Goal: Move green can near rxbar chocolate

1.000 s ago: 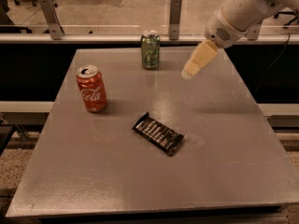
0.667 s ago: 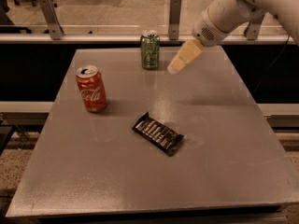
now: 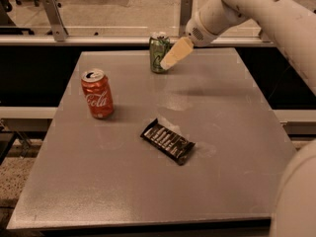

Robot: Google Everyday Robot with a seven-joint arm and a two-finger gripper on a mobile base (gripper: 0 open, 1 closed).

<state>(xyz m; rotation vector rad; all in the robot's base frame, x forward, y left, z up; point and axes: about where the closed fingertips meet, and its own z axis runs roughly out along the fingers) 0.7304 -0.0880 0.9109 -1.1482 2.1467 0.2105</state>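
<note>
The green can (image 3: 157,58) is standing upright near the far edge of the bench (image 3: 232,132), its long axis vertical and its silver top facing up. Curly lettering is showing on its side, but it is not reading as any word from here.

The gripper (image 3: 168,62) is reaching in from the upper right on a white arm (image 3: 256,9). Its cream-coloured tip is slanting down and to the left and is overlapping the can's right side. Whether it is touching the can cannot be told, nor how wide the jaws are standing.

The rxbar chocolate (image 3: 167,141) is lying flat near the middle of the bench, well apart from the green can and nearer the camera. Its long axis is running diagonally from upper left to lower right. Whitish block lettering is running along the dark glossy wrapper, too small to read.

A red Coca-Cola can (image 3: 97,94) is standing upright on the left side of the bench, its white script logo facing the camera and its tab end up.
</note>
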